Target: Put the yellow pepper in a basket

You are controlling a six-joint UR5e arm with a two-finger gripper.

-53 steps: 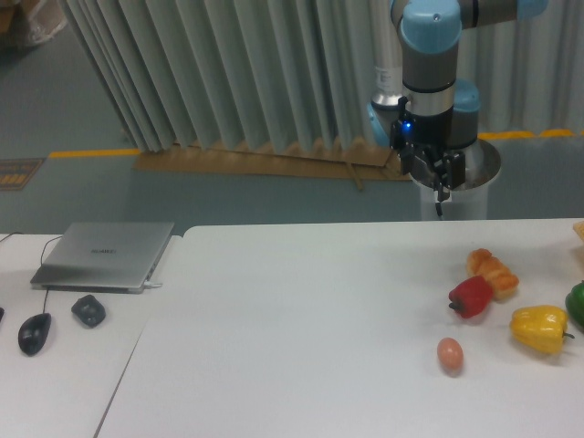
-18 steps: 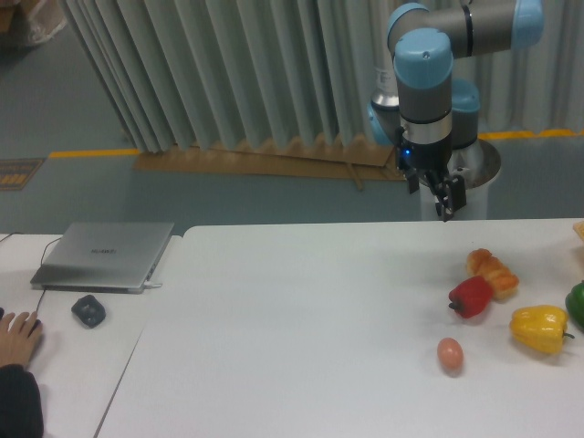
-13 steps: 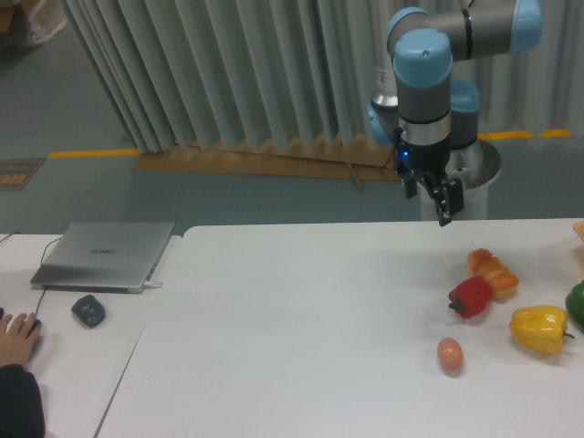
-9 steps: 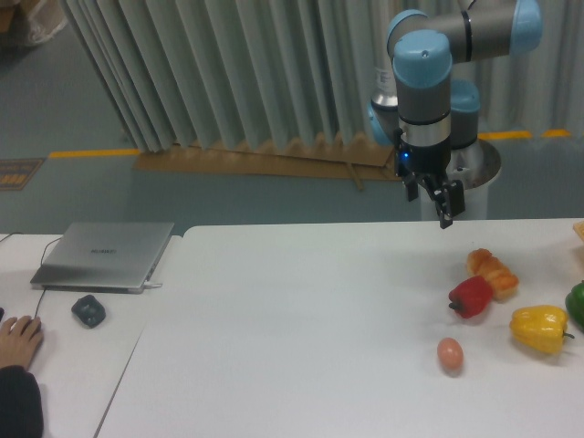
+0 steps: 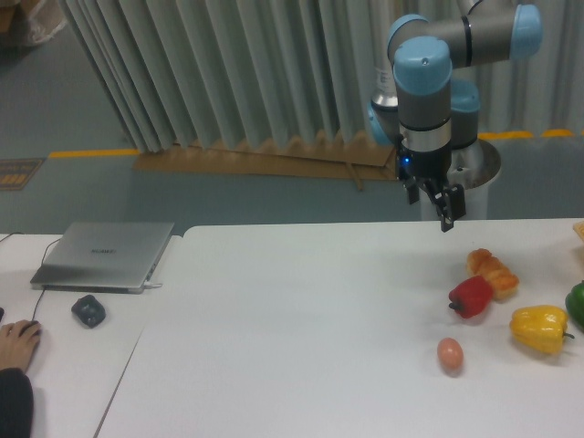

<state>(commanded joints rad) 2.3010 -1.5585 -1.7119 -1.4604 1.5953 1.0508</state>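
Yellow pepper (image 5: pixel 539 328) sits unlabelled, end effector (image 5: pixel 438 205) well apart.

One fixed camera looks down across the white table (image 5: pixel 301 310) from its front, toward the curtain (image 5: pixel 228 73).

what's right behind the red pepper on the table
The orange-tan ridged bread-like item sits directly behind the red pepper, apparently touching it. The pepper covers the bread's lower left edge, so that part cannot be seen.
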